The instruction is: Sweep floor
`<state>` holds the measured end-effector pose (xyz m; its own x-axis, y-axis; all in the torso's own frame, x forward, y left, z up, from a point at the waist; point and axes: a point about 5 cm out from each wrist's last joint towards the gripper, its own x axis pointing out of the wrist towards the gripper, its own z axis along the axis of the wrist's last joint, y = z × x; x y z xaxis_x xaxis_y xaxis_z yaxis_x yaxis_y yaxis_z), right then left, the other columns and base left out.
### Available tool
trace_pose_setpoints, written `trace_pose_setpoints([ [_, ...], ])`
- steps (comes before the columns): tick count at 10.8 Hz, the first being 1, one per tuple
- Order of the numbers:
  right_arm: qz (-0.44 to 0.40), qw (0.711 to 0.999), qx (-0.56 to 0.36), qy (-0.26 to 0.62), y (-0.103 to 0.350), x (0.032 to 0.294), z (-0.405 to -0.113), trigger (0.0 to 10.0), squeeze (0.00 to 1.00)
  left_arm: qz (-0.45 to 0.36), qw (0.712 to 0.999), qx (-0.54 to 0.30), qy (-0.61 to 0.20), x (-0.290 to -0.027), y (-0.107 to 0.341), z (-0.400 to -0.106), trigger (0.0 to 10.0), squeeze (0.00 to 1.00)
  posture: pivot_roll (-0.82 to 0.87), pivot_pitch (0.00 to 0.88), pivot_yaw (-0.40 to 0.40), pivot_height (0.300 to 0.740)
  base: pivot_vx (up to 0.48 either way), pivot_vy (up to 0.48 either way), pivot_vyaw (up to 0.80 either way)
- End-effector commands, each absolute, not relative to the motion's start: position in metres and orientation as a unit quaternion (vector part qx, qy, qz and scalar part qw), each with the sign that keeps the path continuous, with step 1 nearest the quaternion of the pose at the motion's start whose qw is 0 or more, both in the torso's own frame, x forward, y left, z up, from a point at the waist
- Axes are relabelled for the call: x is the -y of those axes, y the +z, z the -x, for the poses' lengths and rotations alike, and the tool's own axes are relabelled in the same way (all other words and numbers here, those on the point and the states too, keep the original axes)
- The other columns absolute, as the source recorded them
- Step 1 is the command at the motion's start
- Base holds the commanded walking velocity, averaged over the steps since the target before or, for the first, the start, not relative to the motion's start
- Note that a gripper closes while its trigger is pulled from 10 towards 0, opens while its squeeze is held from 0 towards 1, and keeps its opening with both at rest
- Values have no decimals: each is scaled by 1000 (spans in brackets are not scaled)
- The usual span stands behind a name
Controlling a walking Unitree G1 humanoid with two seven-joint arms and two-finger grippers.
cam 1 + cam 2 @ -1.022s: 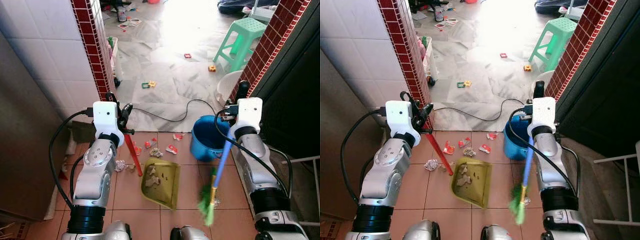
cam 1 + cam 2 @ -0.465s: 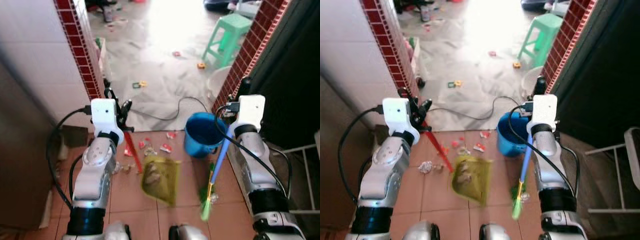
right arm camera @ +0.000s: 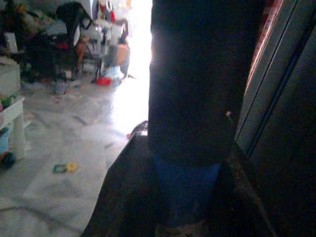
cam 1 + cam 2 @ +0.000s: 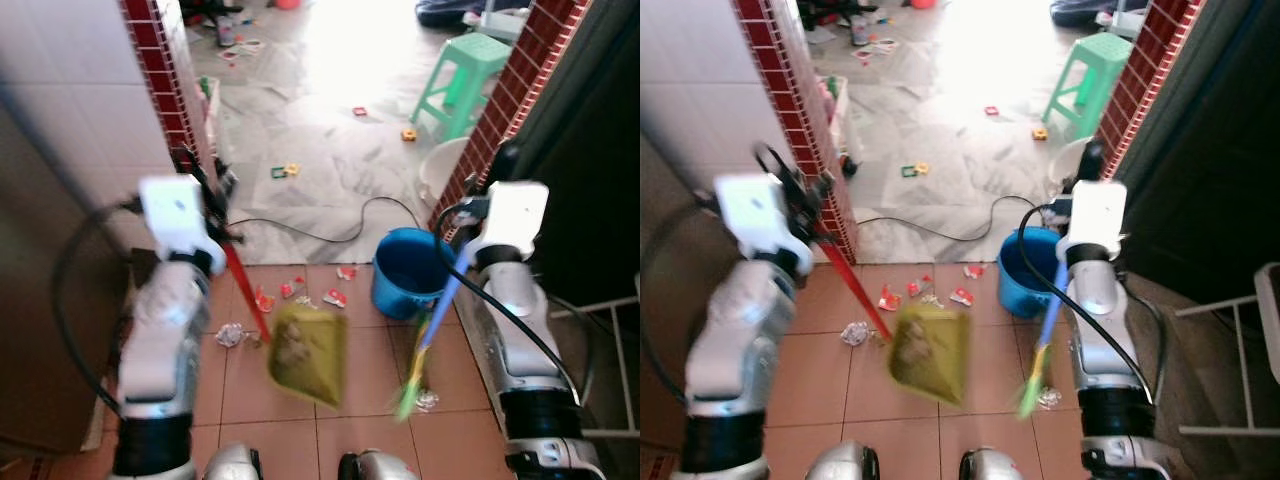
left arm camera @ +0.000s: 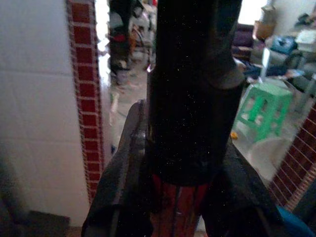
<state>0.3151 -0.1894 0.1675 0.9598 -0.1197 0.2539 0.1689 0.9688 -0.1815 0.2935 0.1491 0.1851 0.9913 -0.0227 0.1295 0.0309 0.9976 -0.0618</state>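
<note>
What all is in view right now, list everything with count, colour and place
dustpan: one, olive green with red handle, holding scraps, over the terracotta tiles
broom: one, blue handle, green bristles, right of the dustpan
bucket: one, blue, on the tiles at the doorway
scraps: several, red and white, on the tiles before the dustpan
crumpled paper: one, whitish, left of the dustpan
cable: one, black, across the marble floor
stool: one, green, far right on the marble
small toys: a few, scattered on the marble
left gripper: jaws shut on the dustpan handle
right gripper: jaws shut on the broom handle
</note>
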Motion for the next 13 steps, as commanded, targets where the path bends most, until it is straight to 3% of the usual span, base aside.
trace_pose_setpoints([
  [1,126,975,159,-93,187,195,-313,10000,0,43,992,120,-21,-148,212,-293,10000,0,20,1,-30,740,0,0,0],
  [5,150,966,158,-140,197,207,-329,10000,0,48,981,185,-31,-149,252,-311,10000,0,19,0,-21,740,0,0,0],
  [7,146,969,152,-132,192,203,-330,10000,0,61,978,197,-39,-145,259,-312,10000,0,17,0,-21,740,0,0,-500],
  [12,139,975,136,-109,182,194,-332,10000,0,87,974,198,-64,-129,259,-313,10000,0,12,0,-26,740,405,0,0],
  [13,139,975,135,-110,182,194,-332,10000,0,89,974,197,-65,-128,258,-313,10000,0,10,0,-26,740,480,0,-800],
])
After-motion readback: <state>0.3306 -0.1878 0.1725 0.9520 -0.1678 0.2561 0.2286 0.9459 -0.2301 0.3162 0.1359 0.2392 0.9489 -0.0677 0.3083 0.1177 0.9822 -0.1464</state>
